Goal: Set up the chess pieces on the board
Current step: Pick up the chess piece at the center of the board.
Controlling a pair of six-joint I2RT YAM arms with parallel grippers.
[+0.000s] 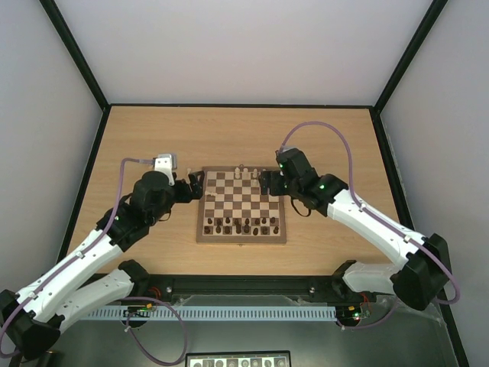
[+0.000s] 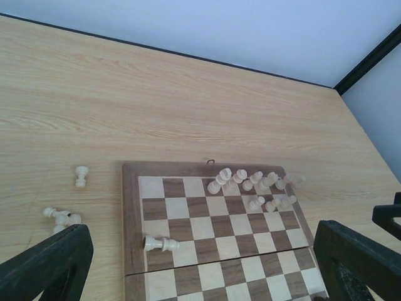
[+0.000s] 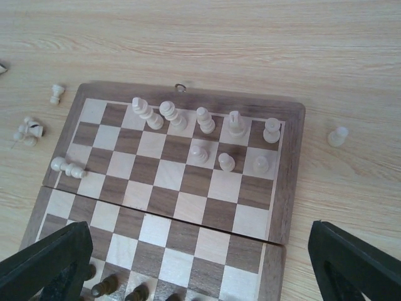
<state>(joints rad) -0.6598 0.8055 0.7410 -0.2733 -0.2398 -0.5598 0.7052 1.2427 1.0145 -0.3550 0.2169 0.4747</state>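
Observation:
The board [image 1: 241, 205] lies mid-table, and several cream chess pieces [image 3: 205, 120] stand on its far rows, with three pawns [image 3: 227, 162] in front of them. One cream piece [image 2: 160, 243] lies toppled near the board's left edge. Loose cream pieces lie on the table to the left [image 2: 61, 217] [image 2: 81, 175], and one stands to the right [image 3: 338, 136]. My left gripper [image 1: 192, 186] hovers at the board's far left corner, open and empty, with its fingers [image 2: 50, 266] wide apart. My right gripper [image 1: 267, 182] hovers at the far right corner, open and empty, with its fingers [image 3: 357, 263] wide apart.
Dark brown chessmen [image 1: 243, 225] stand in the board's near rows and also show in the right wrist view [image 3: 106, 285]. The board has a small clasp [image 3: 180, 87] at its far edge. Black-framed walls enclose the wooden table [image 1: 153, 138].

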